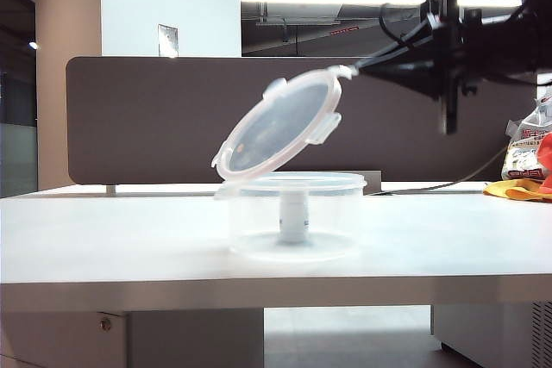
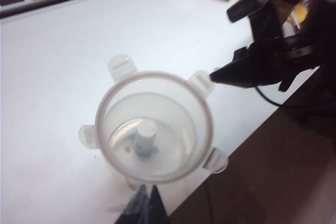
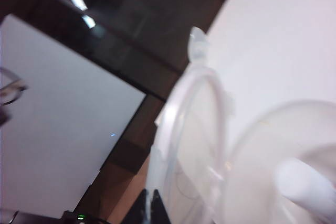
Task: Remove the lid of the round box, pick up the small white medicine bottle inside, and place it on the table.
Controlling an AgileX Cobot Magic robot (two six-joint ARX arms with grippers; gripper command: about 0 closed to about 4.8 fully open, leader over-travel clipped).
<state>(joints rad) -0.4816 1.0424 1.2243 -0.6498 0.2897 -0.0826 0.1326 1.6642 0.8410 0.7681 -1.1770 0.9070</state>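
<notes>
While the right gripper [image 1: 349, 69] is clamped on the lid [image 1: 280, 124], tilted above the round box [image 1: 297, 217] mid-table [image 1: 103, 239], the small white medicine bottle [image 1: 293, 217] stands upright inside; the left gripper [image 2: 148, 199], fingers pressed together and empty, hangs above, nearer.

Pale plastics on white, dark metal above

Clear colourless round box [image 1: 297, 217] on the white table [image 1: 103, 239]; inside it, the small white medicine bottle [image 1: 294, 215] with a bluish mark. Above the box, the translucent milky lid [image 1: 280, 124]; black right gripper [image 1: 358, 69]; behind, a dark brown partition panel [image 1: 147, 118].
</notes>
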